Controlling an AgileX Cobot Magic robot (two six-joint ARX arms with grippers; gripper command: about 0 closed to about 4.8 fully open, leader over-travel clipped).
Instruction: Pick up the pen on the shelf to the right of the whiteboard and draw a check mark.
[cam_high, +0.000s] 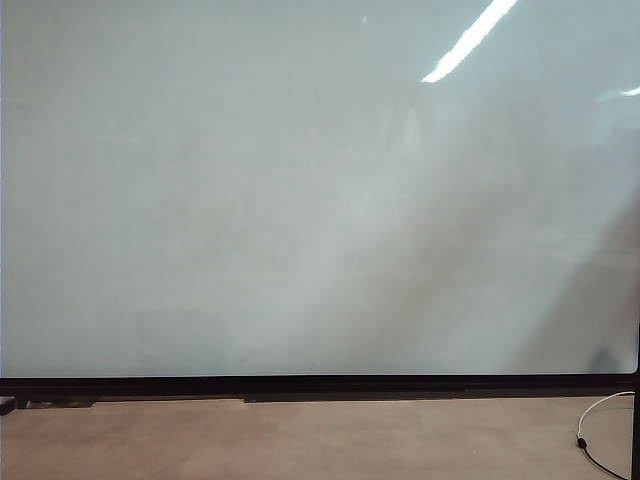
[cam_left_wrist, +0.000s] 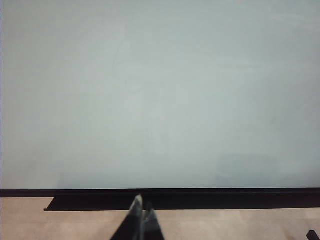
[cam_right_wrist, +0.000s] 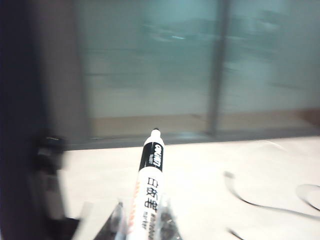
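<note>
White-barrelled, with a black band near its dark tip, the pen sits clamped between the jaws of our right gripper, held low on the barrel so that most of its length stands free ahead of the fingers. We judge this grasp leaves the tip clear to meet the board. Its long axis runs straight out from the right gripper, tip leading, toward blurred glass-like panels and a pale floor with a loose cable; the whiteboard cannot be identified in the right wrist view. In the exterior view neither arm appears, and the whiteboard carries no check mark. Our left gripper rests below the whiteboard's black bottom frame, fingers together and empty, pointing up at it, evidently parked out of the way.
</note>
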